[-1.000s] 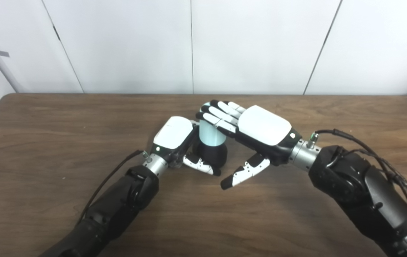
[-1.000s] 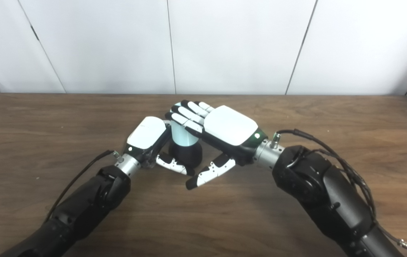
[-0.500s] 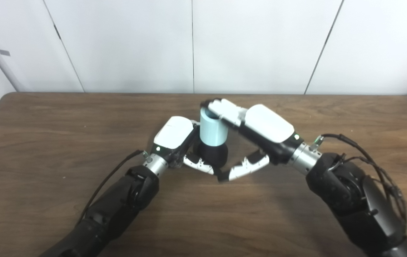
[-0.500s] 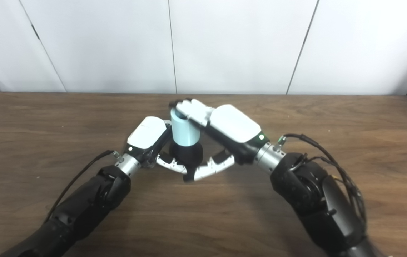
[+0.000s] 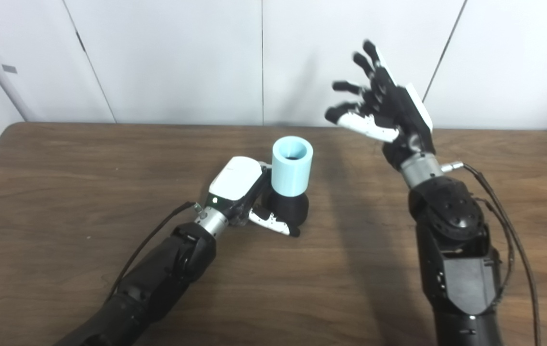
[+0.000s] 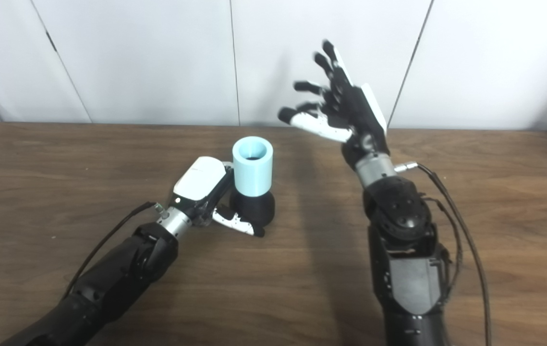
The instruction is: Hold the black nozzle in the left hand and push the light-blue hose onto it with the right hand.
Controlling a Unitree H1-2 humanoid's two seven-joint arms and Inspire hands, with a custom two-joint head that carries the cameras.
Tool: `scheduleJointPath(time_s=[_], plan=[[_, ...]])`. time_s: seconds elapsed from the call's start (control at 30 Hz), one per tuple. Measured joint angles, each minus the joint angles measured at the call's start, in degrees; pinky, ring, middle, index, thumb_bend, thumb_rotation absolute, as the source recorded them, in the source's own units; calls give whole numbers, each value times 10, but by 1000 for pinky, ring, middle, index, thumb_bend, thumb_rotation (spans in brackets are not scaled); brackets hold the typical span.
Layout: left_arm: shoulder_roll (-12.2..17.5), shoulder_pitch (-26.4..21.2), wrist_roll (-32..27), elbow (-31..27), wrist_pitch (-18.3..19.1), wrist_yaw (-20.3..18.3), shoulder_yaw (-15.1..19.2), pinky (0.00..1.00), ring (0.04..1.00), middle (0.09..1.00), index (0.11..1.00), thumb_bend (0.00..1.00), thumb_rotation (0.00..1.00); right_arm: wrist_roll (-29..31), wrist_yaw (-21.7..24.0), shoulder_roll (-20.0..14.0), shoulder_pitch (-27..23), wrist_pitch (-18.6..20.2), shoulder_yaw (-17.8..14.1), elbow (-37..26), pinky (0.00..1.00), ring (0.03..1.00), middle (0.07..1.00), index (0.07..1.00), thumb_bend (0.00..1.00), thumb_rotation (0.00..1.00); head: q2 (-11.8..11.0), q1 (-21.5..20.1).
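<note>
Left hand: wrapped around the black nozzle, thumb across its front; the nozzle rests base-down on the table, left of centre.

Light-blue hose: seated upright on top of the nozzle with its open mouth facing up, touching the left hand's fingers on one side. How deep it sits on the nozzle cannot be read from either view.

Right hand: raised well above the table to the right of the hose, fingers spread, holding nothing.

Risks, as judged. With nothing pressing down on the hose, a shallow fit could let it tilt or slip off if the left hand shifts or lets go abruptly. A right hand descending carelessly could strike the hose rim and topple the assembly.

Change noted: one second ago the right hand lay flat over the top of the hose, pressing it down; it has since lifted clear and opened. The left hand, nozzle and hose have not moved.
</note>
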Motion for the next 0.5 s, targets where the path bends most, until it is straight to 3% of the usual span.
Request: scheduleJointPath(time_s=[0.1,0.23,0.5], plan=[[0,0,0,0,0,0,1,514,554,483,485,526,0,-3,-12,-4,29,11,1,2,476,635,843,859,649,176,0,0],[1,0,-1,0,0,0,2,477,537,471,492,527,0,-9,-14,-10,57,23,9,2,438,588,744,760,654,168,0,-3],[0,-1,-1,0,0,0,4,483,533,466,495,526,0,-16,-37,-7,92,6,13,2,441,572,696,691,651,85,-1,-3]])
